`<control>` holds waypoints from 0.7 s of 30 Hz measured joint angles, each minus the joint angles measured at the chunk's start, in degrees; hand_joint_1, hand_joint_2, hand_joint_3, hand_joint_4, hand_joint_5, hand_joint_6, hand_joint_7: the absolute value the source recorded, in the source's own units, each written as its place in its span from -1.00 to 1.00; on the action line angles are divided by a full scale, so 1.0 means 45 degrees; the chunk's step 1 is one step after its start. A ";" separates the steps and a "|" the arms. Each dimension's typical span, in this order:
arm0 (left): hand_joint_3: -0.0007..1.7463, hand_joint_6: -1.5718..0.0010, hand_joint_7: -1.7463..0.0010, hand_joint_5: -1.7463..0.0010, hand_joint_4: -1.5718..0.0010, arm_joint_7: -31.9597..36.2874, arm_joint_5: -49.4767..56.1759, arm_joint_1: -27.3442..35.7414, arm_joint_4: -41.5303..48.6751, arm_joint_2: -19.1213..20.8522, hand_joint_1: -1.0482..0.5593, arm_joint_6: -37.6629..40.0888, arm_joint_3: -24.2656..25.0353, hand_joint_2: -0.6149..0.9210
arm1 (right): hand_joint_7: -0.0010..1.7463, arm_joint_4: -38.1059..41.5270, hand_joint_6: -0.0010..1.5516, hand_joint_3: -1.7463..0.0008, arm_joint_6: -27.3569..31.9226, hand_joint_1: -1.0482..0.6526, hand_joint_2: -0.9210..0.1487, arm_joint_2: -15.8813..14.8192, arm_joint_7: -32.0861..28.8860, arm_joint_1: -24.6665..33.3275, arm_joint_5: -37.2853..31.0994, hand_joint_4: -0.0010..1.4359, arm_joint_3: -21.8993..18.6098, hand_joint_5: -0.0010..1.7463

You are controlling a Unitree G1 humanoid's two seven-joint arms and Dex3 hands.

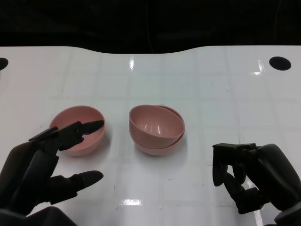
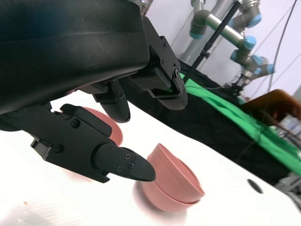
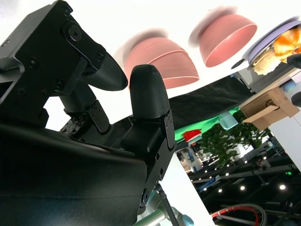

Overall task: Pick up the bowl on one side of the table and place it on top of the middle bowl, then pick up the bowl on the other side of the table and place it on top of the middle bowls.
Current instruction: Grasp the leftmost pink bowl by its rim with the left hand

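A pink bowl (image 1: pixel 158 126) sat nested in a second pink bowl (image 1: pixel 157 147) at the middle of the white table (image 1: pixel 211 89), the two forming a short stack. The upper bowl lay tilted, its mouth opening upward and leaning away from the robot and a little to its right, so its near left rim rode higher than the bowl beneath. A third pink bowl (image 1: pixel 78 130) stood alone, upright with its mouth facing up, on the robot's left, near the stack but apart from it. The left hand (image 1: pixel 44 167) hovered beside this single bowl, fingers spread and holding nothing, one fingertip (image 1: pixel 94 125) crossing over the bowl's near rim. The right hand (image 1: pixel 249 176) was to the right of the stack, fingers curled inward around nothing.
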 measured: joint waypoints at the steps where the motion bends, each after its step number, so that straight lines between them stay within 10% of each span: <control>1: -0.87 0.49 0.94 0.24 0.69 -0.0124 0.0590 -0.0040 -0.0247 0.0120 -0.33 0.0444 -0.0074 1.00 | 1.00 0.0000 -0.03 -0.85 0.0000 0.16 0.41 0.0001 0.0002 -0.0001 -0.0006 0.40 0.0007 1.00; 21: -1.00 0.49 0.99 0.35 0.63 -0.1253 0.6782 -0.2910 0.1735 0.1504 -0.41 0.3906 -0.2709 0.99 | 0.96 -0.0039 -0.03 -0.82 0.0127 0.18 0.40 0.0009 -0.0050 0.0056 -0.0359 0.38 0.0035 1.00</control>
